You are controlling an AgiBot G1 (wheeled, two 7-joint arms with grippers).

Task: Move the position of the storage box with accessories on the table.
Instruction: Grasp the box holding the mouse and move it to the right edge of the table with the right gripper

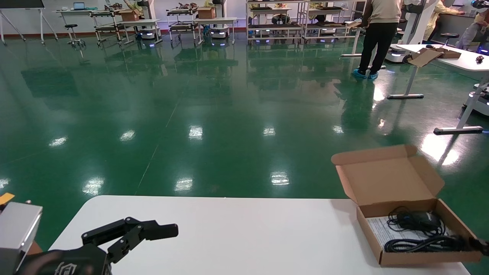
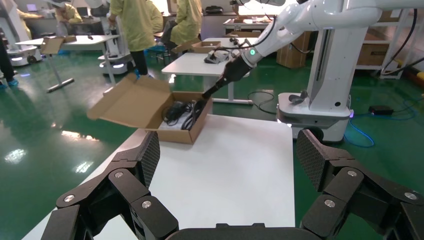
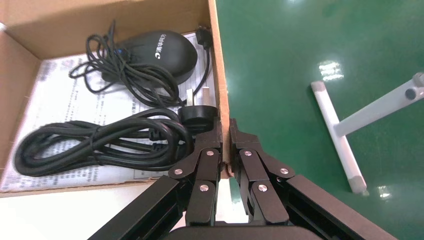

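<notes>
While the storage box (image 1: pixel 414 229) sits lower right in the head view at the table's (image 1: pixel 244 236) right edge, the right gripper (image 3: pixel 224 137) pinches its side wall. Its long axis runs toward the far open lid, and the left gripper (image 2: pixel 227 160), spread wide, hangs lower left, well apart.

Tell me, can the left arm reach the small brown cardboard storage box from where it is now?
Probably not without a long move. The left gripper hovers open near the left end of the white table, while the small brown cardboard storage box sits at the far right edge, where the right gripper is shut on its wall.
</notes>
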